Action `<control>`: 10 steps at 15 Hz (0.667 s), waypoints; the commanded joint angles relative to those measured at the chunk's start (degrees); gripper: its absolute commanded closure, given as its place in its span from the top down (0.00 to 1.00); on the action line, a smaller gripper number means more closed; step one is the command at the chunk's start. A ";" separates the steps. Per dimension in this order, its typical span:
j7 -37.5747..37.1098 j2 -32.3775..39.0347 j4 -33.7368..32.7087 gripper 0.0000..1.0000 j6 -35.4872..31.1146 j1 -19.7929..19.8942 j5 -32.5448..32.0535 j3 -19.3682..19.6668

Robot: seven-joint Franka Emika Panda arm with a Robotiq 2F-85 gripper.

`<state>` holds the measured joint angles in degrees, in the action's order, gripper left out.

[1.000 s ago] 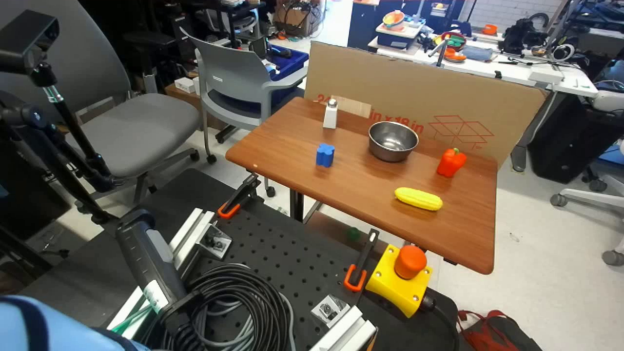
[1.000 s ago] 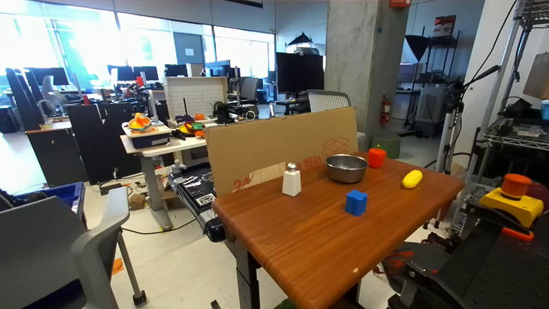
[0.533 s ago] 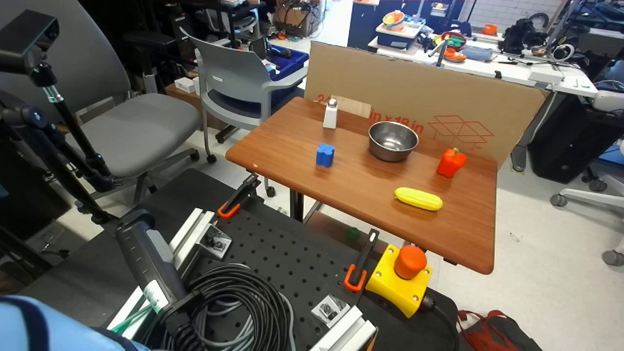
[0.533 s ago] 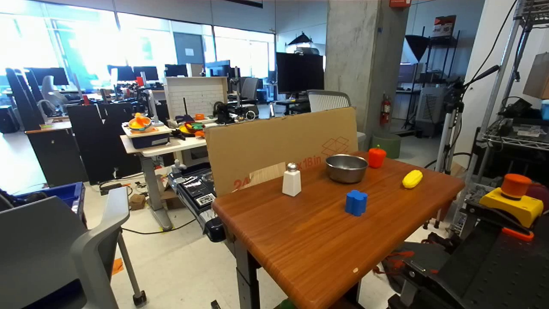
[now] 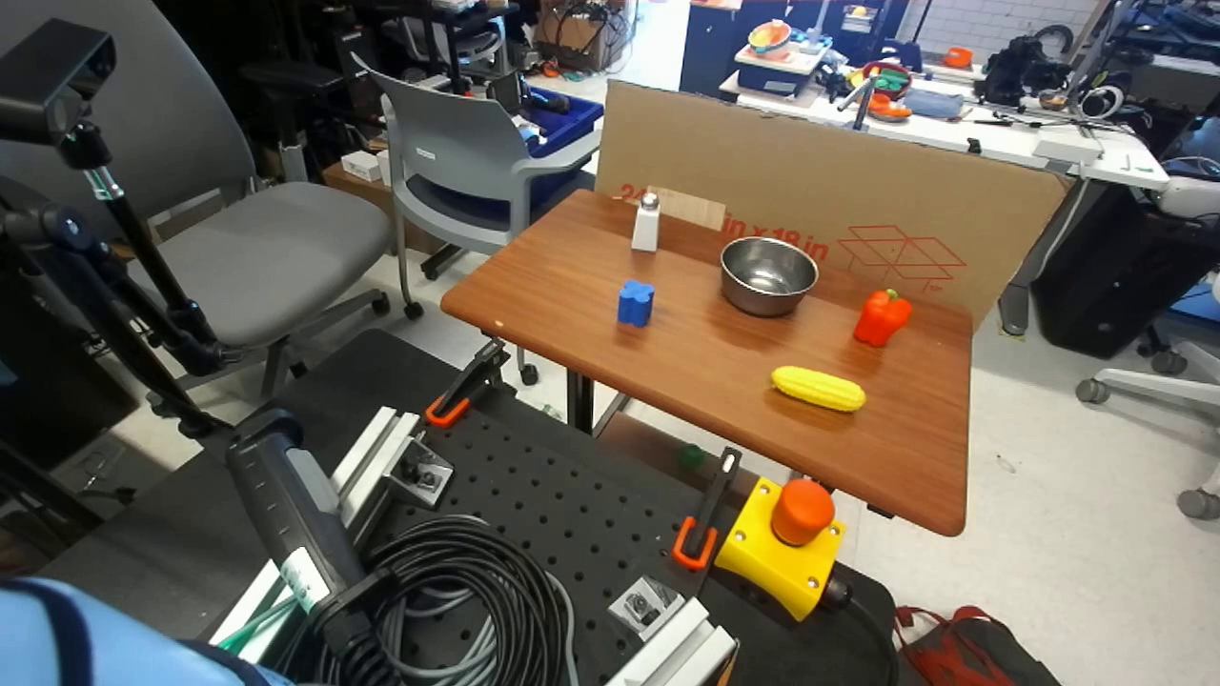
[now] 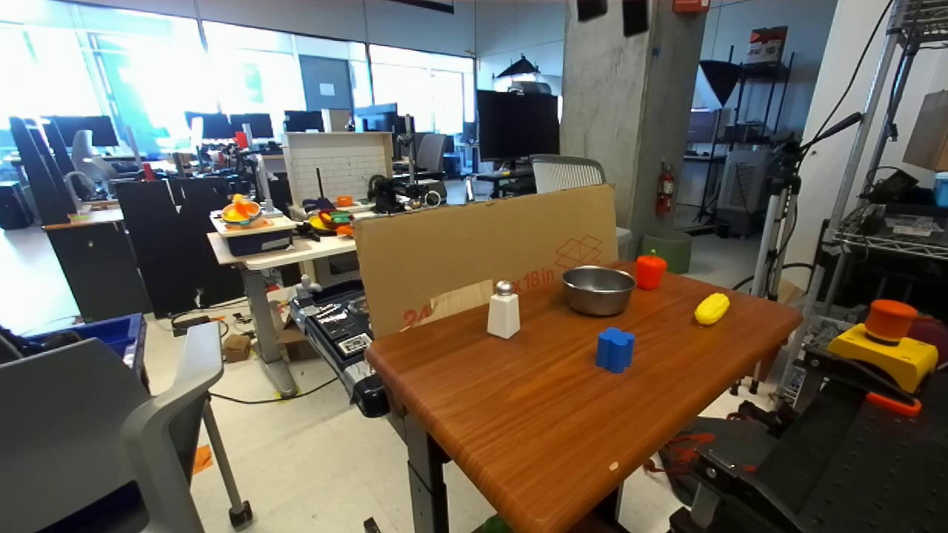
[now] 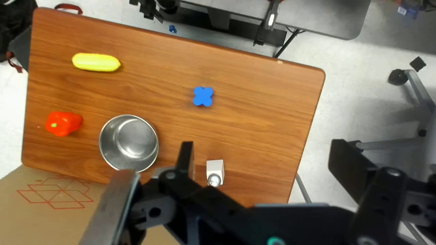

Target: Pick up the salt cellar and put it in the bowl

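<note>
The salt cellar (image 5: 645, 230) is a white tapered shaker with a silver top. It stands upright near the cardboard side of the table, also in an exterior view (image 6: 503, 317). In the wrist view the salt cellar (image 7: 215, 167) shows between the finger lines, nearer the left finger. The steel bowl (image 5: 760, 303) stands beside it on the table; it shows in an exterior view (image 6: 597, 302) and in the wrist view (image 7: 109, 144). My gripper (image 7: 261, 153) is open and empty, high above the table. Its fingertips (image 6: 613, 15) show at the top edge of an exterior view.
A blue flower-shaped block (image 5: 636, 304), a yellow corn (image 5: 818, 389) and a red pepper (image 5: 883, 318) lie on the wooden table (image 5: 705, 381). A cardboard panel (image 5: 820, 171) stands along the back edge behind the shaker and bowl. A grey chair (image 5: 457, 152) stands beside the table.
My gripper's dark fingertips have come into view at the top edge of an exterior view, moving down or inward. The salt cellar, bowl and other objects have not moved.
</note>
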<state>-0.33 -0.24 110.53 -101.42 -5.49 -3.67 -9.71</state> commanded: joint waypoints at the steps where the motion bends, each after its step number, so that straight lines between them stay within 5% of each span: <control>1: -0.16 8.46 -3.61 1.00 -5.44 -0.81 -2.72 0.97; 10: -0.95 25.03 -13.49 1.00 -10.25 -1.25 -4.85 3.95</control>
<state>-0.34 19.96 102.07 -111.84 -5.49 -7.36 -7.14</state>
